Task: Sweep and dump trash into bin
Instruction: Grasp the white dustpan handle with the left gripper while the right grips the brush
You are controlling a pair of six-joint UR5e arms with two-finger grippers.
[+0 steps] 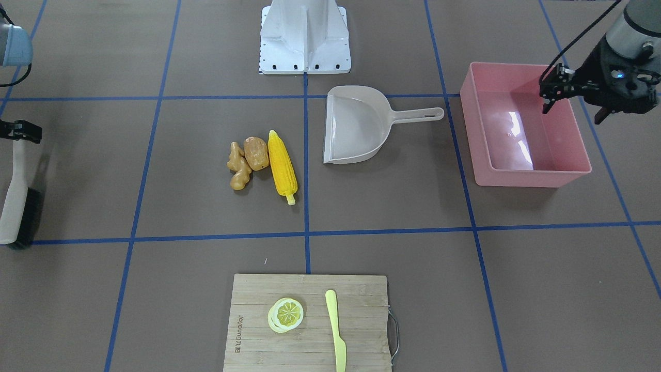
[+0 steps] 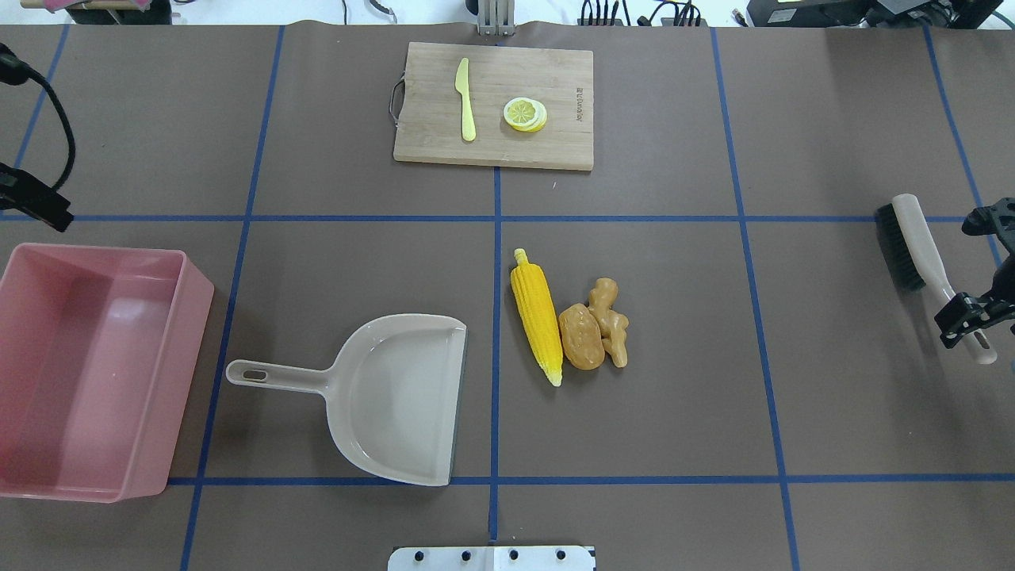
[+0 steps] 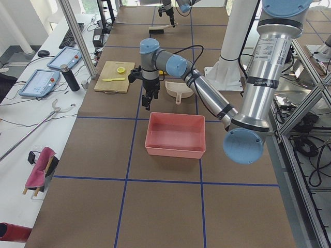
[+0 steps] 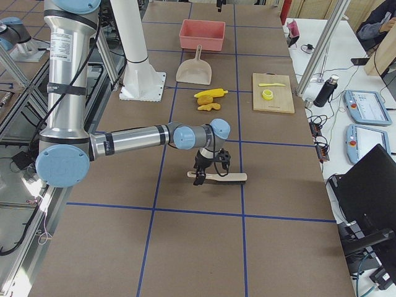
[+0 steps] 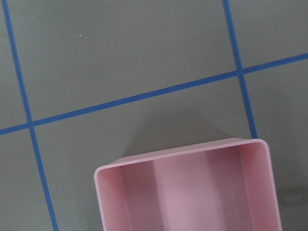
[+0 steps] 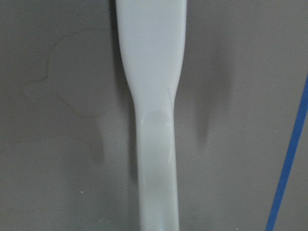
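The trash lies together mid-table: a yellow corn cob (image 2: 538,316), a brown potato (image 2: 580,337) and a tan ginger root (image 2: 610,321). The pink bin (image 2: 186,357) stands at the robot's left with nothing in it. A beige dustpan (image 2: 396,396) lies between them, its mouth facing the trash. My left gripper (image 1: 551,90) hovers open above the bin's far rim (image 5: 183,154). My right gripper (image 2: 966,317) is low over the handle (image 6: 154,120) of a brush (image 2: 912,238) that lies flat on the table. It looks open and no fingers show in its wrist view.
A wooden cutting board (image 2: 555,143) at the far side carries a lemon slice (image 2: 525,113) and a pale yellow knife (image 2: 465,99). The white robot base (image 1: 304,36) stands at the near edge behind the dustpan. Blue tape lines cross the brown tabletop.
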